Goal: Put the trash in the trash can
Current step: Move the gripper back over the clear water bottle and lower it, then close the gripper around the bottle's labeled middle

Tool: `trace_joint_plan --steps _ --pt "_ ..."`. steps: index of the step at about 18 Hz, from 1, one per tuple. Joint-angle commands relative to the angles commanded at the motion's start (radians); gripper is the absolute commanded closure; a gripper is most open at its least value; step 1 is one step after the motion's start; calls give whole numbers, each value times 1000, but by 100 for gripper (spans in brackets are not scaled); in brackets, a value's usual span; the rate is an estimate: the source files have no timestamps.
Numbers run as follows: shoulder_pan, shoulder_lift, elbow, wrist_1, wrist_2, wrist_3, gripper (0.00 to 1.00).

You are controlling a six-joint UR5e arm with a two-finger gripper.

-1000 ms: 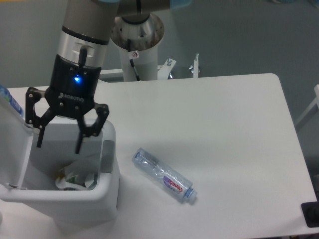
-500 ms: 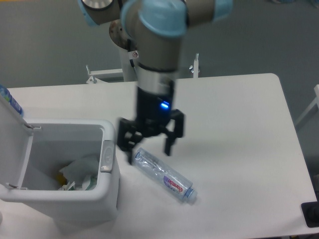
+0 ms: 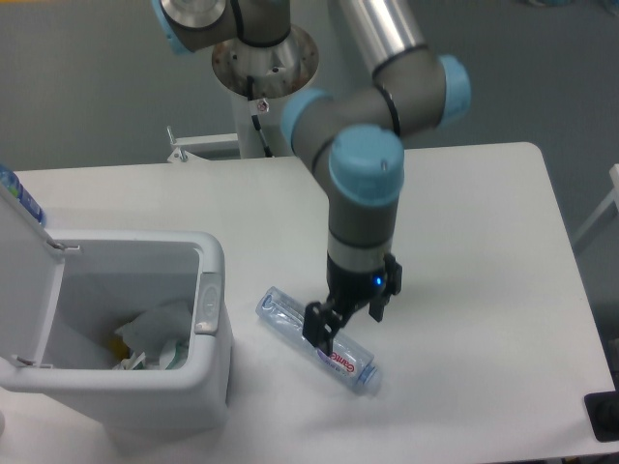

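- Gripper (image 3: pixel 345 327) hangs low over the bench (image 3: pixel 464 232), fingers pointing down, one dark finger (image 3: pixel 318 329) above the middle of the plastic bottle (image 3: pixel 317 340) and the other finger (image 3: pixel 383 290) on its far-right side.
- Its jaws stand apart, hovering above the middle of the bottle; the pads do not touch the plastic.
- A small blue light glows on the gripper body just above the fingers.
- The robot arm (image 3: pixel 366 193) reaches down from its base column (image 3: pixel 261 72) beyond the far edge of the bench, its blue-capped joints bent over the middle of the bench.
- The clear crushed bottle lies flat on the bench toward the front edge, slanting from upper left to lower right, with its purple-red label at the lower right end.
- The trash can (image 3: pixel 208 387) stands at the front left corner of the bench, its flip lid (image 3: pixel 24 271) raised on the left side and its grey latch tab (image 3: pixel 207 302) on the right rim, which faces the bottle.
- A crumpled white wrapper (image 3: pixel 155 333) with a green streak lies inside the can, near its bottom.
- Bottle and can are near each other but apart.
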Motion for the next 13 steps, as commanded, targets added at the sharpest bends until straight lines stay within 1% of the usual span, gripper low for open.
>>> trace_joint_plan --steps 1,2,9,13 --pt "-2 -20 8 -3 32 -3 0" --pt "-5 -23 3 -2 60 -3 0" --pt "-6 -52 -3 0 81 -2 0" --pt "-20 -83 8 0 81 -3 0"
